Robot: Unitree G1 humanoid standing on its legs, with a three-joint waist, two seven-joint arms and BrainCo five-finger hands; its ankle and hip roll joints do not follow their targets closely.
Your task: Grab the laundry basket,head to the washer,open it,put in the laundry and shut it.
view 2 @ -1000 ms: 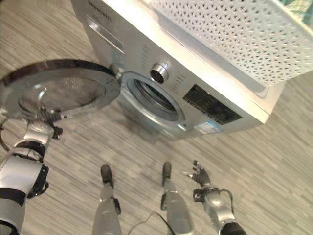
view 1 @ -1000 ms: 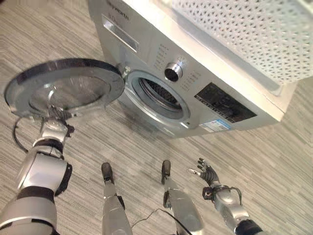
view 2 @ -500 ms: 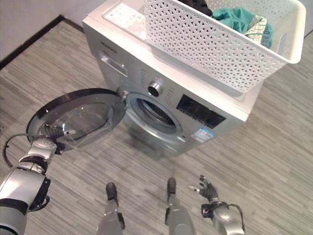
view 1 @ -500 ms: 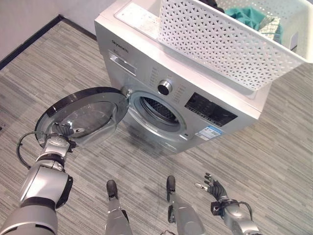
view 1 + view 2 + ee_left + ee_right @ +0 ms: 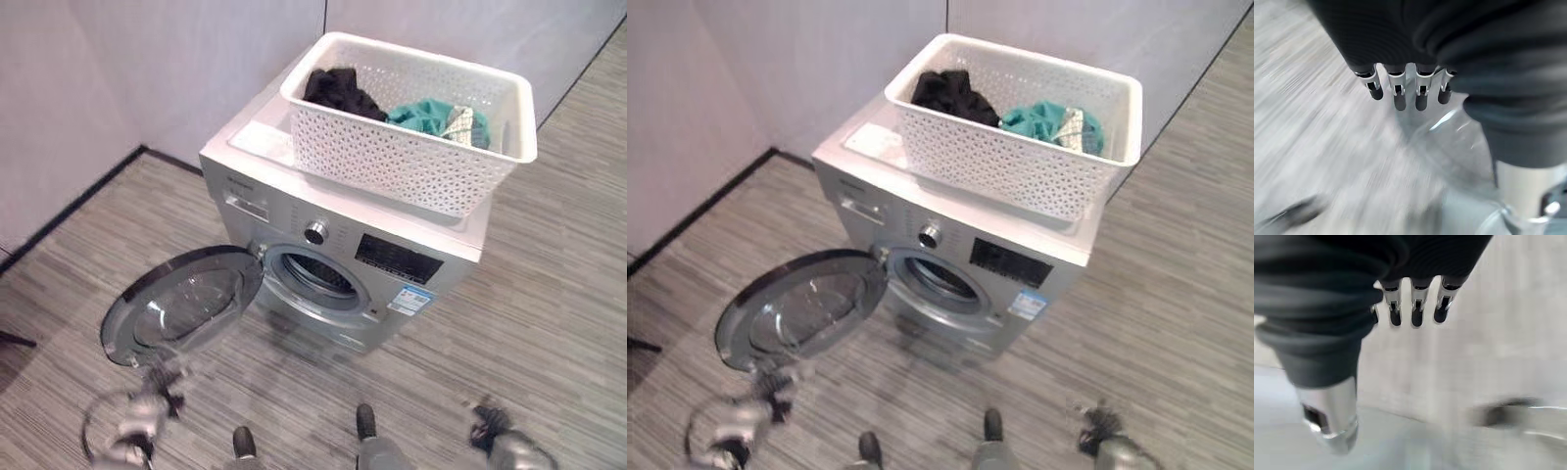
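Observation:
A silver washer (image 5: 443, 251) stands against the wall. Its round glass door (image 5: 186, 304) is swung wide open to the left, and the drum opening (image 5: 313, 277) is bare. On top of the washer sits a white perforated laundry basket (image 5: 411, 166). It holds a black garment (image 5: 338, 90) and a teal one (image 5: 423, 116). My left hand (image 5: 147, 406) hangs low just off the door's edge, fingers (image 5: 1400, 90) straight and holding nothing. My right hand (image 5: 490, 426) is low on the right above the floor, fingers (image 5: 1418, 308) straight and empty.
Grey walls (image 5: 147, 69) with a dark skirting strip (image 5: 69, 206) run behind and to the left of the washer. Striped grey floor (image 5: 549, 294) spreads in front and to the right.
The camera has risen and tipped up, bringing the whole washer and basket into view. My left hand has come off the door's edge and risen a little. The door stays open.

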